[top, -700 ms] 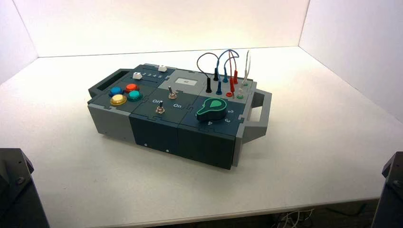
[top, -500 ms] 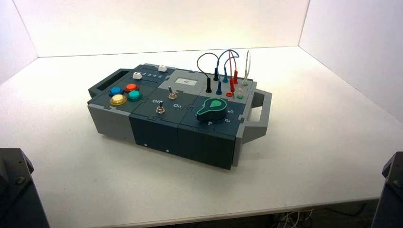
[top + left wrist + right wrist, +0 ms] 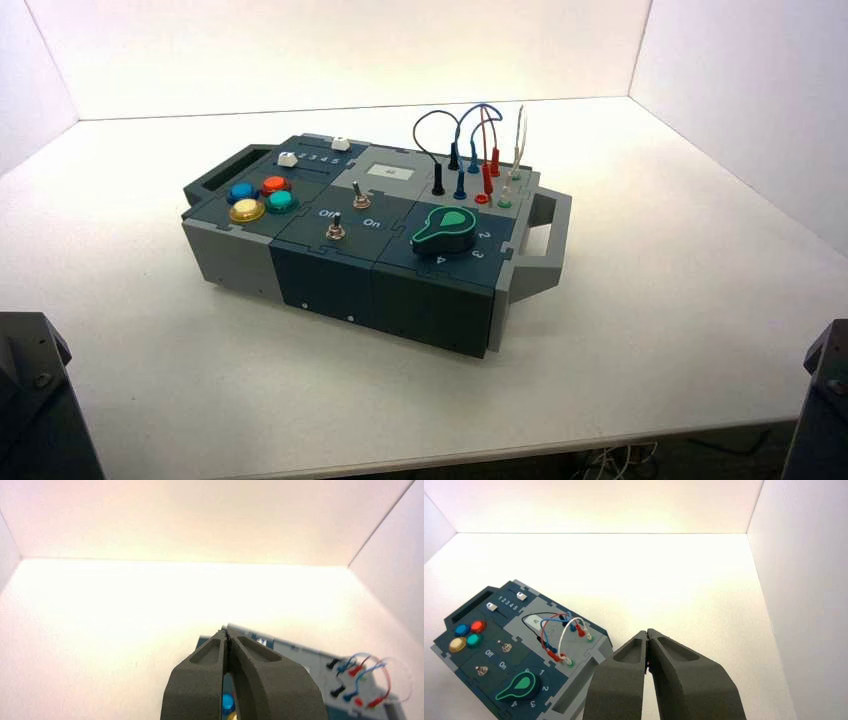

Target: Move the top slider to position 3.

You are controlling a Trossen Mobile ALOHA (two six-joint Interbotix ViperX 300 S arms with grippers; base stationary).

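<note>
The top slider (image 3: 341, 144) is a tiny white knob in the plain dark slot along the box's far edge. In the right wrist view the top slider (image 3: 522, 596) stands toward the 5 end of the white digit row. Position 3 (image 3: 508, 603) is the middle digit of that row, seen in the high view as position 3 (image 3: 313, 158). My left gripper (image 3: 227, 634) is shut and empty, held back from the box's button end. My right gripper (image 3: 647, 632) is shut and empty, off the box's wired end.
A twin white knob (image 3: 288, 158) sits at the digit row's low end. Coloured round buttons (image 3: 262, 197), two toggle switches (image 3: 347, 215), a green dial (image 3: 445, 229) and looped wires (image 3: 470, 150) fill the box (image 3: 420, 300). Both arms' bases sit at the near corners.
</note>
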